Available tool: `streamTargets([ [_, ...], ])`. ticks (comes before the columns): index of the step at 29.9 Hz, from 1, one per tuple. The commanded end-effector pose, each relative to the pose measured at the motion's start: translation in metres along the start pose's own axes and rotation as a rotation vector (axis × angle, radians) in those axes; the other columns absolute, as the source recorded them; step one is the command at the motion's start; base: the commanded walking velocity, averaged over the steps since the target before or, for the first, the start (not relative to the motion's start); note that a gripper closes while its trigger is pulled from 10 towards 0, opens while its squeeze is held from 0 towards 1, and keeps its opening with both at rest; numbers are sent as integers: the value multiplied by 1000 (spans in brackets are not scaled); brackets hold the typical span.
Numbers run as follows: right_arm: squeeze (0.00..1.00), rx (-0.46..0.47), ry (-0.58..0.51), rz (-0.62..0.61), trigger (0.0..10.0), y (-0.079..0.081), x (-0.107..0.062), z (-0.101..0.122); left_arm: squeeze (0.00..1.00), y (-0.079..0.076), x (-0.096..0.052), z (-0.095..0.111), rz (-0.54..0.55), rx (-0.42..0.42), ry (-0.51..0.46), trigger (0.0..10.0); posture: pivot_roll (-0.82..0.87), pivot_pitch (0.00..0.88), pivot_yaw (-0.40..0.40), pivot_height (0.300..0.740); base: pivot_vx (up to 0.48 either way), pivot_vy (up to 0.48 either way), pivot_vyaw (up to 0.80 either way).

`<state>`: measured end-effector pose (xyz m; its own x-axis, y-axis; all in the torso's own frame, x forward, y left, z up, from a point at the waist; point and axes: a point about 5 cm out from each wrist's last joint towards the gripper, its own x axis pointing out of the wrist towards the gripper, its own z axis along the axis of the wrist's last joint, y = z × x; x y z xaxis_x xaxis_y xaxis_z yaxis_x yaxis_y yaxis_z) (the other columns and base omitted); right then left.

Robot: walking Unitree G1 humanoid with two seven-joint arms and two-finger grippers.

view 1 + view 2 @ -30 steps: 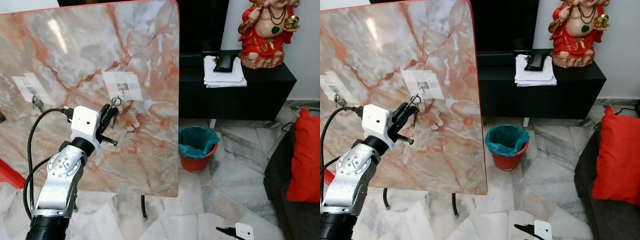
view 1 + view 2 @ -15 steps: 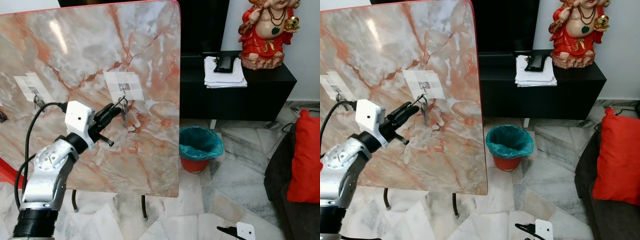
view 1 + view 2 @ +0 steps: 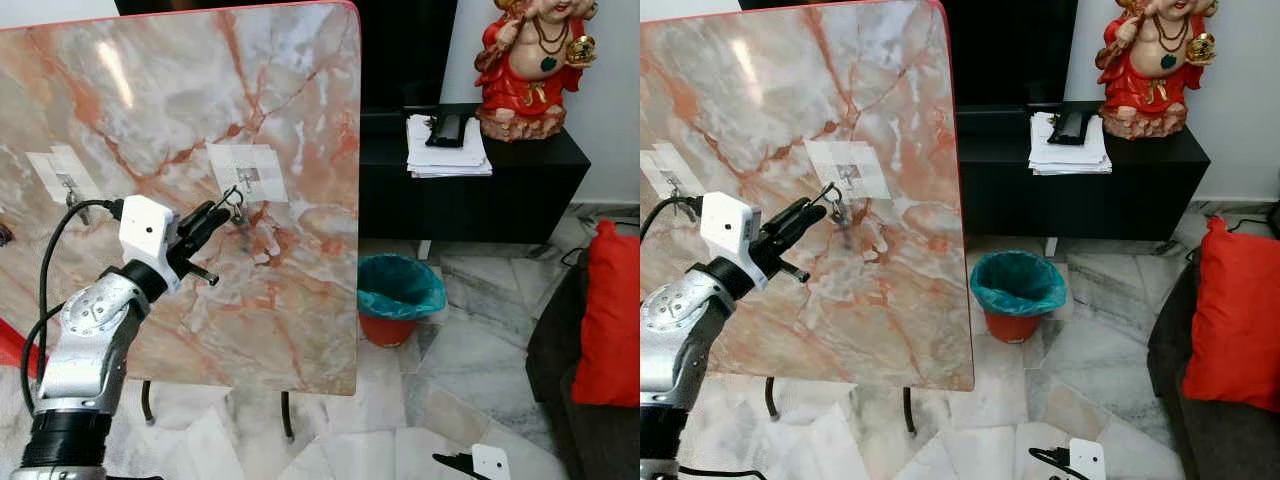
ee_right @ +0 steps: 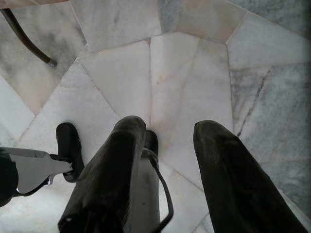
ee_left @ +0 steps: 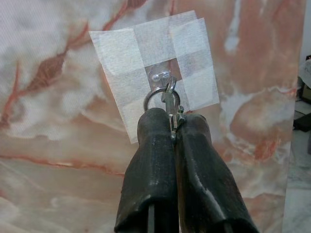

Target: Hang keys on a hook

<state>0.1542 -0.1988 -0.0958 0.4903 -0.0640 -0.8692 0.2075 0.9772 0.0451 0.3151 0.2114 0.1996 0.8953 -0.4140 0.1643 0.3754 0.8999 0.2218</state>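
A small hook [image 5: 160, 76] is taped with white tape [image 3: 247, 172] to the upright marble board [image 3: 300, 90]. My left gripper [image 5: 171, 118] is shut on the clasp of a bunch of keys [image 3: 240, 214]. Its silver ring [image 5: 156, 97] lies right against the hook; I cannot tell whether it is over the hook. In the eye views the left gripper [image 3: 222, 209] reaches up to the taped patch from the lower left. My right gripper [image 4: 167, 131] is open, hanging low over the floor, and it holds nothing.
A second taped hook [image 3: 68, 182] with keys on it sits further left on the board. A red bin [image 3: 399, 298] with a teal liner stands right of the board. Behind it is a black cabinet [image 3: 520, 180] with papers [image 3: 448, 145] and a red statue [image 3: 528, 65]. A red cushion [image 3: 608, 310] lies far right.
My left arm has swung to the left and its fingertips have risen a little toward the hook. The keys stay held, with the ring now against the hook.
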Motion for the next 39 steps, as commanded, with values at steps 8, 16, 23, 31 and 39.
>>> streamTargets([
  [8, 0, -1, 0, 4, 10000, 1, 0, 0, 0, 5, 13, 5, 7, 20, -20, 10000, 36, 0, 45, 740, 0, 0, 0],
  [16, 0, 2, 1, 2, 10000, 2, 0, -1, 0, 10, 17, 6, 9, 38, -11, 10000, 37, 1, 46, 740, 0, 0, 0],
  [23, 0, -5, 5, 5, 10000, 2, 0, 0, 0, 12, 22, 3, 10, 41, -1, 10000, 33, 2, 48, 740, 0, 0, 0],
  [31, 0, -3, 7, 3, 10000, 2, 0, -1, 0, 13, 22, 0, 17, 48, 4, 10000, 33, 5, 48, 740, 0, 0, 0],
  [39, 0, 0, 6, 3, 10000, 2, 0, -1, 0, 16, 19, 2, 21, 53, -3, 10000, 33, 4, 48, 740, 0, 0, 0],
])
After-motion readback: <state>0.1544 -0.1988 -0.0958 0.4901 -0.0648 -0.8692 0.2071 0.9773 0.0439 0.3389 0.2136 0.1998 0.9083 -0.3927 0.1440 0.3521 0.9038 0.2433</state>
